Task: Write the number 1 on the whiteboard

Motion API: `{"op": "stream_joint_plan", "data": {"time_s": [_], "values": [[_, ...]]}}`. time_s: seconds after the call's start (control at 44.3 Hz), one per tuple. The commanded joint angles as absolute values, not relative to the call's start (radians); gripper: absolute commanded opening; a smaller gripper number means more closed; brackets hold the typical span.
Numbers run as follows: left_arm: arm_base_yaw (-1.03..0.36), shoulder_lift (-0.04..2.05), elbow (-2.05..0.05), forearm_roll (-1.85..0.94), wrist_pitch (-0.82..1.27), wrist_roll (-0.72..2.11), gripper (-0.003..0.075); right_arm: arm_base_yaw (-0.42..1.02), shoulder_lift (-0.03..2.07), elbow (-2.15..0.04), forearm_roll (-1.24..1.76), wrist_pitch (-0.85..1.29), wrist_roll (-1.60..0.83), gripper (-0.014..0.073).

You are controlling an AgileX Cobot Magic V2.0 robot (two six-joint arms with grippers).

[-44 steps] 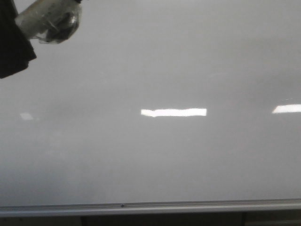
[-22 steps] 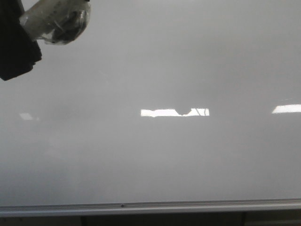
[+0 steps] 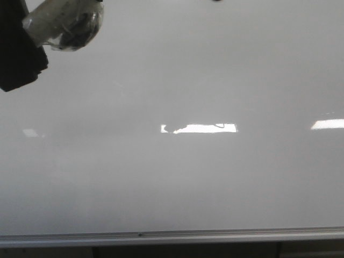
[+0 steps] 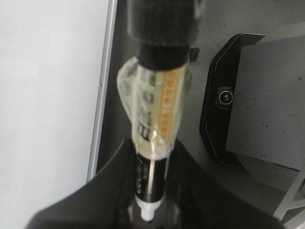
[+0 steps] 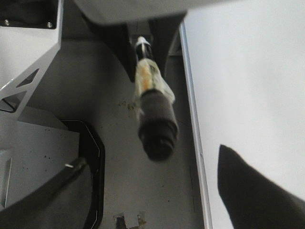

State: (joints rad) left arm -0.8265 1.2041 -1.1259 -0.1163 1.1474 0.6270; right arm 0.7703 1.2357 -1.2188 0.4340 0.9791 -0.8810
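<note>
In the front view you see the whiteboard [image 3: 177,177] filling almost the whole frame, with its silver strip [image 3: 172,235] along the bottom edge. No black stroke of the number 1 shows on the board in any view.

In the upper left of the front view sits the left hand [image 3: 21,48], dark, holding a marker [image 3: 64,24] wrapped in clear tape. Compared with half a second ago it has hardly moved; since one second ago it went a little to the right and very slightly down. In the left wrist view the left hand [image 4: 152,191] is closed on the marker [image 4: 152,138], the two dark fingers [image 4: 114,171] pressing its black barrel from both sides. The board edge [image 4: 102,86] lies beside the marker.

The bright reflection [image 3: 201,128] in the middle of the board has changed: the dark notch that cut its middle before now sits near its left end. A small dark spot [image 3: 216,0] is new at the top edge.

In the right wrist view the right hand [image 5: 152,191] stands wide open, holding nothing, with one finger [image 5: 252,191] over the board [image 5: 248,86]; the marker [image 5: 152,114] is seen ahead.
</note>
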Motion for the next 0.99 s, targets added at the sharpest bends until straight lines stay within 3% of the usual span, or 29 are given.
{"op": "stream_joint_plan", "data": {"time_s": [0.0,0.135,0.519,0.699,0.812,0.879,0.97], "values": [[-0.834,1.178,-1.159,-0.131,1.097,0.627,-0.0019,0.812,1.249,-1.28,0.469,0.924,-0.892,0.0569],[-0.834,1.178,-1.159,-0.131,1.097,0.627,-0.0019,0.837,1.29,-1.309,0.47,0.913,-0.892,0.0532],[-0.834,1.178,-1.159,-0.131,1.095,0.627,-0.0019,0.837,1.299,-1.309,0.472,0.893,-0.891,0.0274],[-0.834,1.178,-1.159,-0.131,1.089,0.627,-0.0019,0.837,1.299,-1.309,0.472,0.893,-0.891,0.0094],[-0.834,1.178,-1.159,-0.131,1.073,0.627,-0.0018,0.837,1.299,-1.308,0.472,0.895,-0.891,0.0029],[-0.834,1.178,-1.159,-0.131,1.067,0.627,0.0019,0.837,1.299,-1.308,0.471,0.9,-0.891,0.0022],[-0.834,1.178,-1.159,-0.131,1.064,0.627,0.0153,0.837,1.299,-1.308,0.47,0.901,-0.888,0.0022]]}}
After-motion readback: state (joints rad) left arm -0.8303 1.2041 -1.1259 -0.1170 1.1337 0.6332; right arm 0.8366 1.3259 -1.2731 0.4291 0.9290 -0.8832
